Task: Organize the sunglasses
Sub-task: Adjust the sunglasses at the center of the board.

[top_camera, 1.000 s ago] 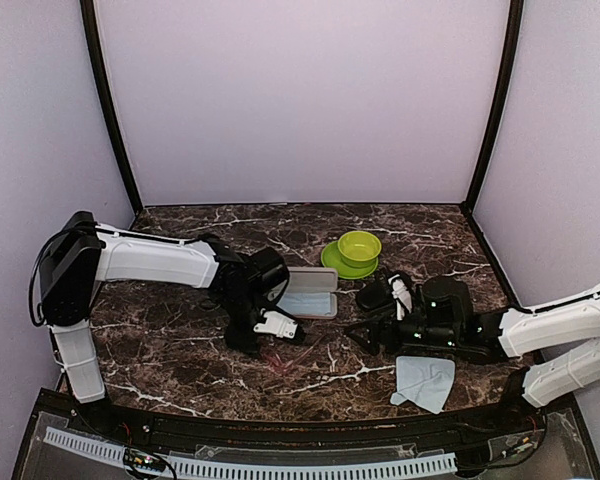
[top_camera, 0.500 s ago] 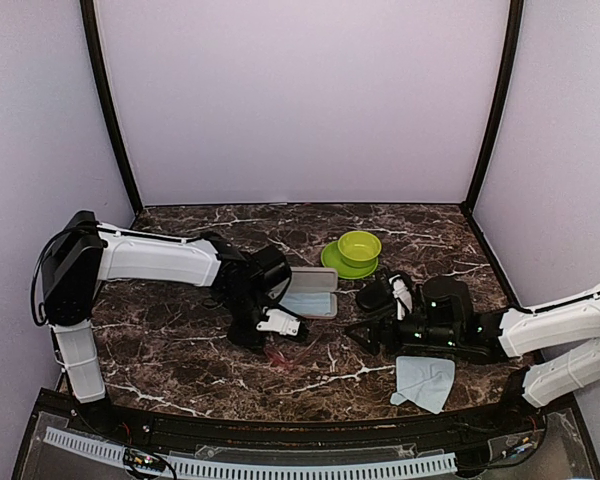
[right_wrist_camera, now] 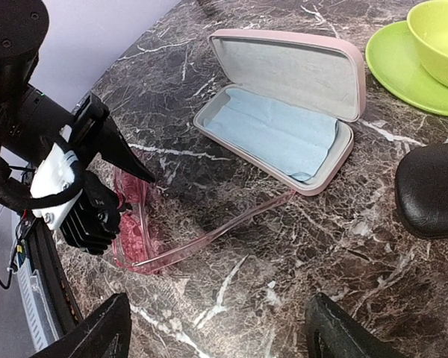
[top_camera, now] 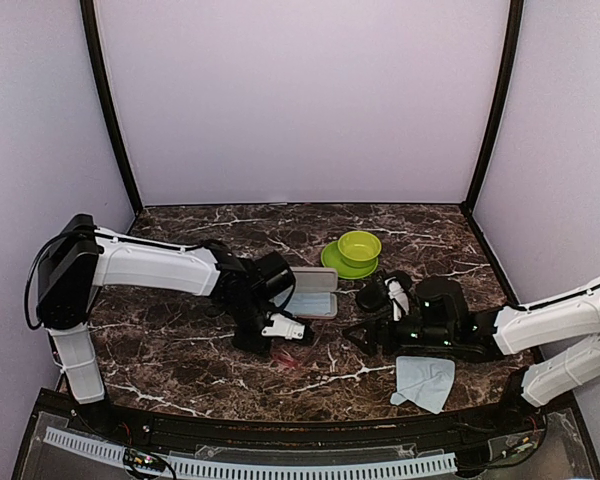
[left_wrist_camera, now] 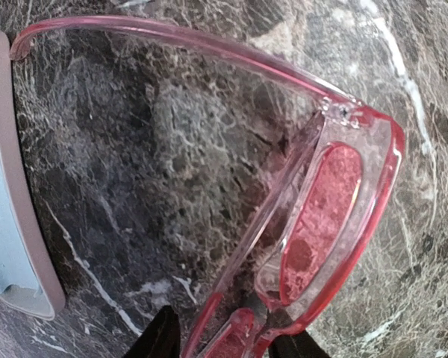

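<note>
While my left arm is edging toward the case (right_wrist_camera: 284, 134), my left gripper (left_wrist_camera: 228, 341) is straddling the red glasses (left_wrist_camera: 325, 201), lying on the table (top_camera: 180, 360) beside it; I cannot tell whether it is pinching them. Casing looks near. My right gripper (right_wrist_camera: 216, 328) is hanging spread.

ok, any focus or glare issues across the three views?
Left wrist: the pink sunglasses fill the close-up, slightly soft, no blown highlights. Right wrist: sharp, with a soft shadow under the pink case. Top external: evenly lit, but the glasses read only as a faint red smudge on the dark marble table.
</note>
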Motion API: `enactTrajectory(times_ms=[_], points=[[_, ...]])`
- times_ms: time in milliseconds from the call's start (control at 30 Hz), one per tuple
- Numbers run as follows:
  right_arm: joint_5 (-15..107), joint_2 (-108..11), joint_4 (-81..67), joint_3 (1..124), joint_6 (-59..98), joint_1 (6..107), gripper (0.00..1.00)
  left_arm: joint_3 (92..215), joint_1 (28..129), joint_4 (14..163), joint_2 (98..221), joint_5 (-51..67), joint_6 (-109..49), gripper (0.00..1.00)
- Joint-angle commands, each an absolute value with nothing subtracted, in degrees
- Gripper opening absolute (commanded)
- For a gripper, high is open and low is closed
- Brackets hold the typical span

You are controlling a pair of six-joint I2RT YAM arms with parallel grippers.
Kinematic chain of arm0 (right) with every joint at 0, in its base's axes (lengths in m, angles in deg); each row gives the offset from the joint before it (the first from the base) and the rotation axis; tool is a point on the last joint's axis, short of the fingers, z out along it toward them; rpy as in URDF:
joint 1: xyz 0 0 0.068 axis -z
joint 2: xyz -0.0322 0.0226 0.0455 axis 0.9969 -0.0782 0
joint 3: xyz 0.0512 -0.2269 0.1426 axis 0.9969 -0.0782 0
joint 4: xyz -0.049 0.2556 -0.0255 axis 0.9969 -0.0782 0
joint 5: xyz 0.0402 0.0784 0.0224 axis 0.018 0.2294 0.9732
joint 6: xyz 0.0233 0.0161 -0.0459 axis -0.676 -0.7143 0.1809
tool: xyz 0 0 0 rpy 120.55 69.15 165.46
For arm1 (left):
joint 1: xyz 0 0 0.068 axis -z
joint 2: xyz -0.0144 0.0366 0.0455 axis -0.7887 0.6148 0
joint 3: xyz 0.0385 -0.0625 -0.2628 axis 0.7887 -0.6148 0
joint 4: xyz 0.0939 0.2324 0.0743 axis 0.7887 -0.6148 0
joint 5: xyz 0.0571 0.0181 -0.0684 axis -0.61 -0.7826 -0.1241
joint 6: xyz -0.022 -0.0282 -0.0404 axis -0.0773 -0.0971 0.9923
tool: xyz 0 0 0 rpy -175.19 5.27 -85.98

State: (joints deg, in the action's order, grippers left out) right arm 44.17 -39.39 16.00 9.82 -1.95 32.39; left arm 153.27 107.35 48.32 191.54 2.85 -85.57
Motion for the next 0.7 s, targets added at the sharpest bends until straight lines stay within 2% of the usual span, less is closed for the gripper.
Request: enactTrajectory(times_ms=[0,333,667], points=[[42.8,-39.8,16.0,11.4,-2.6,32.7,0.80,152.2,109.5,52.3,188.8,-0.2,-80.2,0.42],[41.6,-39.8,13.4,12.2,-3.5,32.7,0.81,150.9,114.0,59.2,189.1,-12.2,-66.6,0.43],[40.4,-41.3,9.8,15.7,-6.0,32.7,0.80,148.5,119.1,65.6,184.4,-22.7,-65.2,0.41]])
